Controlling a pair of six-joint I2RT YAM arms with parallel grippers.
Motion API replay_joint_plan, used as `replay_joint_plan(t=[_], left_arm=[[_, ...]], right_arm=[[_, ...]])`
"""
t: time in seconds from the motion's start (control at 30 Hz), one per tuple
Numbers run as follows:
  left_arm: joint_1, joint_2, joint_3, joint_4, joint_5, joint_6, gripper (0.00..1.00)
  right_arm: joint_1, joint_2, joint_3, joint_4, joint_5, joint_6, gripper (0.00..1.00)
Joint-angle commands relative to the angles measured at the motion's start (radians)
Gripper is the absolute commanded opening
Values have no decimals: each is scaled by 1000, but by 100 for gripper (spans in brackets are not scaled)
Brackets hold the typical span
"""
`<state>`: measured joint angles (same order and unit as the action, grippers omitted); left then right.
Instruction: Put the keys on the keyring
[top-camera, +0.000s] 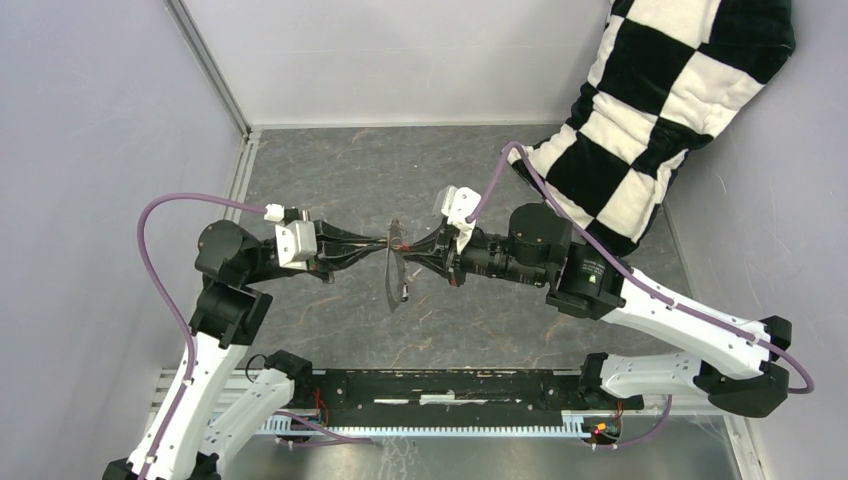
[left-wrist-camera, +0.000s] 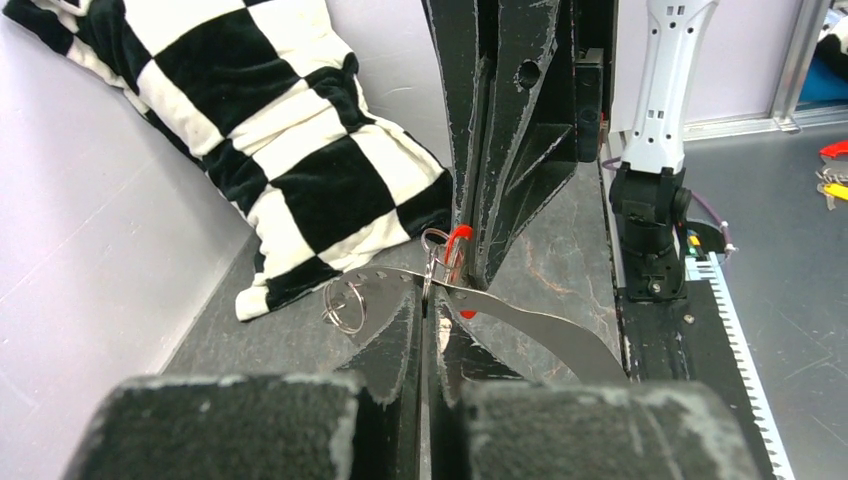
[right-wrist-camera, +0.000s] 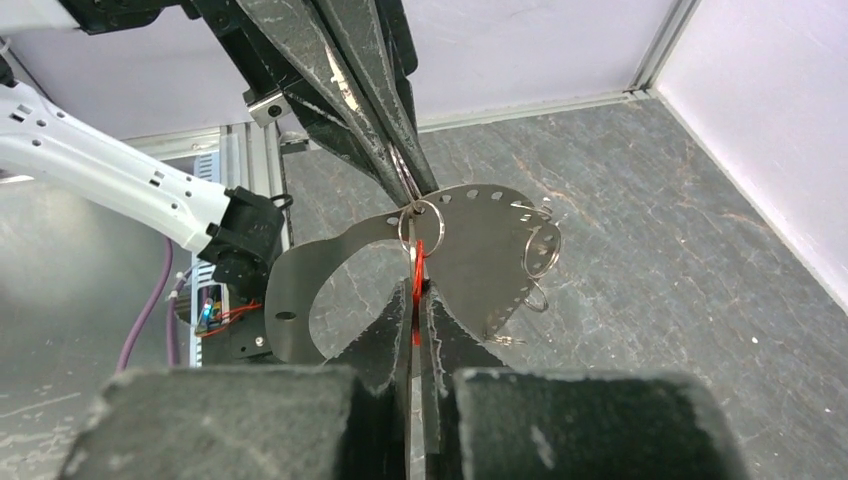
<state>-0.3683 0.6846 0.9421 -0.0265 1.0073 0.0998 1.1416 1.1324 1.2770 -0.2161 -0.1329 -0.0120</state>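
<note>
As the overhead camera shows it: two arms meet nose to nose above the middle of the grey desk (top-camera: 330, 170). The left gripper (top-camera: 380, 243) and right gripper (top-camera: 412, 250) close in from either side. The keyring (top-camera: 393, 285) hangs edge-on between them, lifted off the desk. A black-and-white checked pillow (top-camera: 650, 110) lies in the far right corner.
Left wrist view: the left gripper is closed tight on the upper edge of the keyring, a flat grey metal crescent with a row of small holes. The right gripper reaches in from above, its tips just beside that same spot, and the red key (left-wrist-camera: 460, 248) shows at them. A wire ring (left-wrist-camera: 345, 305) dangles from the crescent's left end.
Right wrist view: the right gripper is narrow, pinching the red key between its tips. The key reaches up to a wire ring threaded through the crescent's top edge. The left gripper pinches that edge from the far side.
Step in hand: threading the red key onto a wire ring of the keyring, as I judge it.
Next move: fine alignment, probably. The key's hole must meet the ring's split while the left gripper holds steady, and a small slip could drop the key.
Counts: one keyring; three keys in view, two red and one yellow; black key not seen; at least three wire rings; two grippers; one pillow.
</note>
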Motion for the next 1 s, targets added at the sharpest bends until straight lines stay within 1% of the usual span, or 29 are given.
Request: replay_joint_plan(t=[0.0,0.1,0.2,0.3,0.4,0.43,0.5,0.57,0.63,0.7,0.77,0.9,0.97], left_arm=[[-2,-7,14,31,13,47,2],[-1,-8,14,32,18,47,2],[-1,-8,15,31,22,47,2],[-2,-10,18,31,31,52,2],[-1,-11,17,31,43,61,2],[-2,-12,17,7,46,65,2],[-1,-13,19,-9,55,78,2],[-1,-11,25,-28,77,94,2],[-1,-9,29,-37,92,98,2],[-1,-7,35,-54,109,108,2],[-1,0,46,-81,131,122,2],[-1,3,65,-122,157,151,2],[-2,0,68,-134,166,159,2]], right_arm=[[1,-13,23,-82,-29,4,1],[1,-4,41,-111,-45,-2,1],[2,17,76,-154,-63,-15,3],[1,32,115,-197,-67,-34,10],[1,36,157,-225,-76,-62,24],[2,38,182,-241,-73,-74,29],[1,46,227,-263,-53,-101,43],[1,46,255,-257,-42,-126,54],[0,46,261,-225,-32,-150,60],[0,49,257,-175,-57,-170,62],[0,67,255,-139,-98,-190,62],[-3,122,291,-143,-183,-215,55],[-5,137,303,-153,-214,-220,50]])
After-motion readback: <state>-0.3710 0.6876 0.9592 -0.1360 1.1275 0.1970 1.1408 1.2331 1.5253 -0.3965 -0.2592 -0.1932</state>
